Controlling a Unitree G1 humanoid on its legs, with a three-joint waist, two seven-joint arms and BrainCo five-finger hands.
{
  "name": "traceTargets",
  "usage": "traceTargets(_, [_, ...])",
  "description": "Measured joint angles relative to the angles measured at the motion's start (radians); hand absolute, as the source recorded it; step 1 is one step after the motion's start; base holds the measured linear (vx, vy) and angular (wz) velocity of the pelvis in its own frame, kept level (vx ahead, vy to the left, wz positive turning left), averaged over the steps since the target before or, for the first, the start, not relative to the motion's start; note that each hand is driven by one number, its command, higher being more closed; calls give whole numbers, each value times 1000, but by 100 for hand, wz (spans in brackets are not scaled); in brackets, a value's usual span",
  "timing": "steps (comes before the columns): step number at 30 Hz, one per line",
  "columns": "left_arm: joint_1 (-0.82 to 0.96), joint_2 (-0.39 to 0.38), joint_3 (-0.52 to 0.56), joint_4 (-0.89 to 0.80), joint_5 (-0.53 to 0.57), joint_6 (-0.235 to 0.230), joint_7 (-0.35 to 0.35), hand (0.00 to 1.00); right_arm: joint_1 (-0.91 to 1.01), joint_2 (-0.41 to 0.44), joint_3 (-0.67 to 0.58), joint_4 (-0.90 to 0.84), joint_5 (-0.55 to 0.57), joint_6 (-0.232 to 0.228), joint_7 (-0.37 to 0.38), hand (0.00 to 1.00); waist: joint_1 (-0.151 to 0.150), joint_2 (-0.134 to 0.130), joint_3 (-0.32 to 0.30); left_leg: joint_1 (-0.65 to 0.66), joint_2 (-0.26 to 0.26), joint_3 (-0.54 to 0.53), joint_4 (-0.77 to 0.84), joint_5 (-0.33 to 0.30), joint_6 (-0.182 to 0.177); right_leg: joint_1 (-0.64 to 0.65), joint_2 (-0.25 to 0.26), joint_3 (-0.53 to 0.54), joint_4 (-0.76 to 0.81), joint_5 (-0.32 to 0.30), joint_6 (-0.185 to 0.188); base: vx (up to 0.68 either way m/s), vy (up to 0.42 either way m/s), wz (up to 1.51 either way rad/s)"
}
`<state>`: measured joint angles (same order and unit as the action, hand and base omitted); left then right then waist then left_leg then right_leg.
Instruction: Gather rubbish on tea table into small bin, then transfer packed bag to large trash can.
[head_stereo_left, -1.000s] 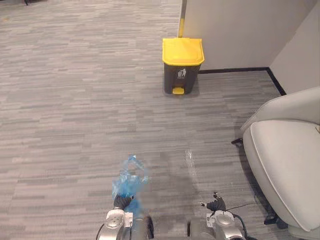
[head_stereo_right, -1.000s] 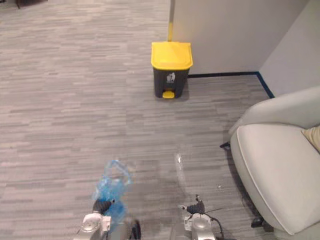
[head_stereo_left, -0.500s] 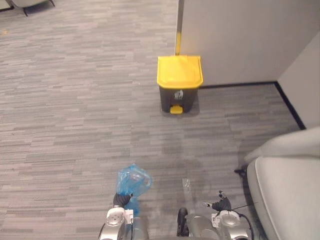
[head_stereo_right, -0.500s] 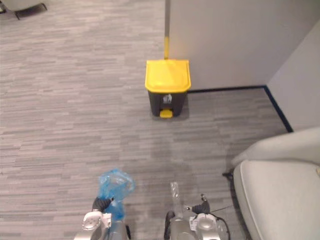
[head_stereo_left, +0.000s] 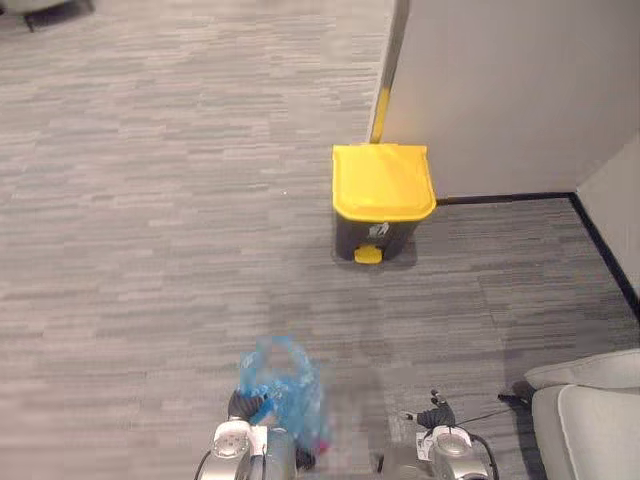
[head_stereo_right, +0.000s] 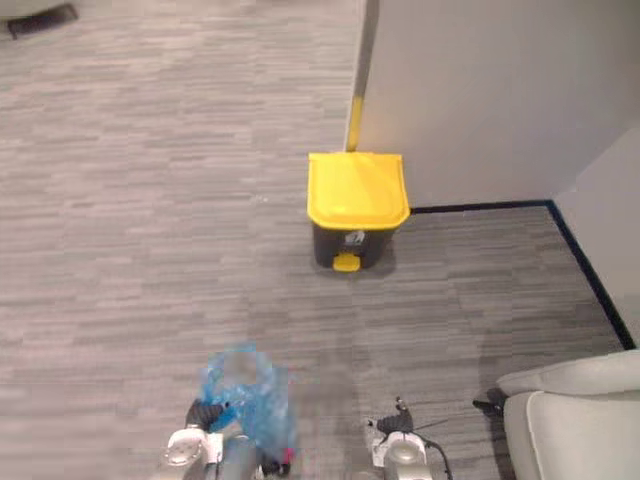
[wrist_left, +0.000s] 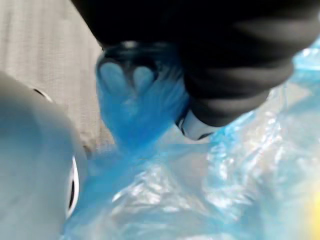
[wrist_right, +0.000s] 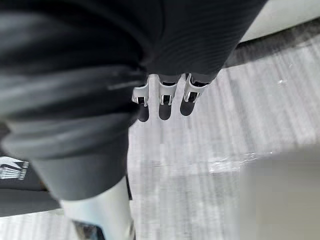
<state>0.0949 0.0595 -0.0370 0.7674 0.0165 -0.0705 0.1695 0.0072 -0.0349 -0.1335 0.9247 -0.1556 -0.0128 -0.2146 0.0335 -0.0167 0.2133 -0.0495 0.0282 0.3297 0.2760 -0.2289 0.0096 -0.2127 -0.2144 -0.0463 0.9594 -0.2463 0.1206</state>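
1. We see the blue bag (head_stereo_left: 278, 385) low in the head views, left of centre, over the grey carpet (head_stereo_left: 150, 250) (its plastic is see-through and crumpled).
2. The left hand (head_stereo_left: 243, 404) comes up from the bottom edge and is clamped on the bag's left side. In the left wrist view the blue plastic bunches tight against the hand's dark cover.
3. The right hand (head_stereo_left: 432, 414) sits at the bottom edge, right of centre, apart from the bag. We can tell that it is spread.
4. The trash can (head_stereo_left: 380, 228), dark with a yellow lid (head_stereo_left: 383, 181) lying shut, stands right of centre against the white wall (head_stereo_left: 500, 90), well apart from the bag.
5. A pale chair (head_stereo_left: 590, 420) fills the lower right corner.
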Motion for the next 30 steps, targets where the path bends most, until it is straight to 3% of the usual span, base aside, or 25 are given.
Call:
traceTargets(2, [-6,9,5,3,0,1,1,100,-8,-6,13,-3,-3,-1,-1,0,-3,0,3,64,4,14,-30,-13,0,-80,14,-48,-31,-37,-34,461,-28,-6])
traceTargets(3, [-17,12,17,4,0,1,2,100,-17,-6,19,-3,-3,-3,-1,0,-9,3,5,101,19,12,-50,-14,-2,-127,42,-95,-128,-48,-55,605,-116,7])
traceTargets(5, [-24,23,19,11,0,1,3,100,-37,-6,20,-2,-3,-4,-1,0,-24,11,11,143,38,-2,-80,-15,-5,-155,92,-129,-341,-7,-69,437,-134,25])
traceTargets(6, [-22,39,17,13,0,0,2,100,-34,-6,21,2,-3,-4,-1,0,-33,-1,5,166,28,-19,-96,-21,-20,-137,113,-126,-514,83,-74,442,-147,48])
traceTargets(7, [-34,31,17,38,0,1,2,100,-34,-23,13,13,-3,-6,-1,0,-37,6,7,198,30,-71,-99,-51,-69,-132,135,-95,-556,219,-161,450,-145,41])
traceTargets(8, [-35,29,17,40,0,0,2,100,-37,-27,13,14,-4,-5,-2,0,-35,12,5,199,35,-74,-99,-52,-70,-132,138,-97,-553,216,-159,449,-174,27])
traceTargets(10, [-44,10,17,47,1,-3,1,100,-45,-51,6,14,-4,-5,-1,0,-33,49,-4,188,69,-122,-61,-41,-87,-126,148,-127,-524,136,-170,454,-197,19])
traceTargets(12, [-46,4,20,47,2,-2,1,100,-30,-44,-22,13,2,0,-1,0,-37,55,1,166,94,-144,36,-34,-102,-78,152,-158,-530,109,-188,295,-147,37])
traceTargets(14, [-43,-14,21,36,2,-2,-3,100,2,-27,-20,-8,0,0,-2,0,-32,45,7,53,161,-156,381,2,-141,44,159,-186,-586,84,-204,364,-164,37])
traceTargets(15, [-35,-26,21,18,1,-2,-7,100,5,-21,-20,-11,1,-1,-2,0,-25,39,6,-9,196,-130,524,-13,-123,98,162,-192,-616,67,-209,341,-110,16])
traceTargets(17, [-30,-37,21,-1,1,-2,-22,100,7,-12,-21,-13,1,-4,-1,0,-20,29,-1,-82,225,-88,562,-35,-93,136,161,-191,-636,50,-201,239,3,-2])
traceTargets(20, [-27,-47,20,0,2,-1,-30,100,9,1,-32,-15,2,-3,-1,0,-9,27,0,-138,210,-55,368,-46,-78,166,144,-168,-647,37,-176,206,111,-15])
traceTargets(22, [-30,-51,18,1,2,-1,-43,100,12,13,-49,-14,2,-3,-2,0,-5,29,-1,-139,169,-83,159,-4,-77,180,124,-153,-647,23,-139,209,220,-23])
traceTargets(23, [-31,-55,17,8,2,-1,-43,100,15,-2,-54,5,2,-2,-3,0,1,35,-5,-115,140,-120,30,129,-99,178,126,-116,-640,12,-96,232,252,-31])
traceTargets(24, [-31,-41,15,25,2,-1,-43,100,16,8,-44,23,2,3,-1,0,7,7,-20,-82,96,-92,-17,138,-87,181,101,-69,-668,17,-81,333,317,-32])
traceTargets(26, [-36,-26,15,31,2,-1,-43,100,16,13,-49,34,1,5,-1,0,4,-13,-31,-79,68,-71,-22,128,-69,190,73,-48,-702,23,-56,250,217,-13])
traceTargets(30, [-40,2,15,53,3,-1,-41,100,2,13,-49,35,0,4,0,0,5,-13,-32,-26,29,-32,-38,88,-35,197,37,5,-667,26,-35,148,145,-33])
